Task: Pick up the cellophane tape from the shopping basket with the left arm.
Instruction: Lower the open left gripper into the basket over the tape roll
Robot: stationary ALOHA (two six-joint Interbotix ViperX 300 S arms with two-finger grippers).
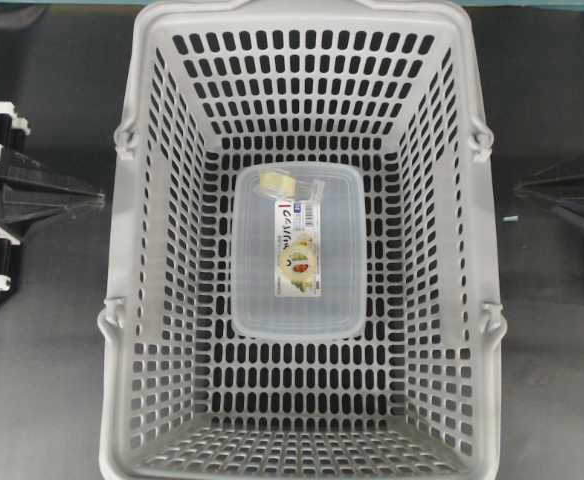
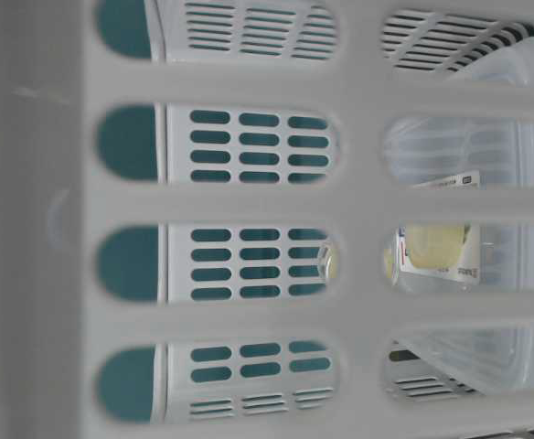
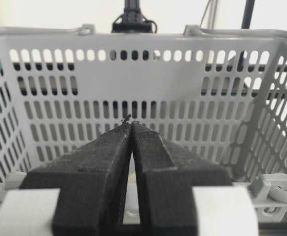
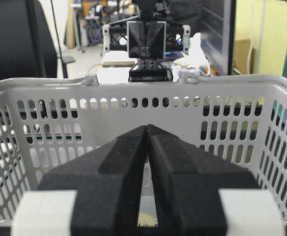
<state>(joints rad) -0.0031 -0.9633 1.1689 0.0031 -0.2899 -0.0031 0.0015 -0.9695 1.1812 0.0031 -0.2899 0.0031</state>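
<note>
Presently the cellophane tape lies on the clear food box at centre frame, inside the shopping basket. The left hand — jaws pressed together, holding nothing — waits outside the left wall. Recommend opening wide, clearing the rim, then descending squarely over the roll.

Even, soft light fills the overhead view, with sharp focus and faint shadows. In the table-level view the shopping basket wall sits so close that it blurs to a pale haze. Beyond the left gripper fingertips the background burns out white, while the pads nearest the lens go soft.
</note>
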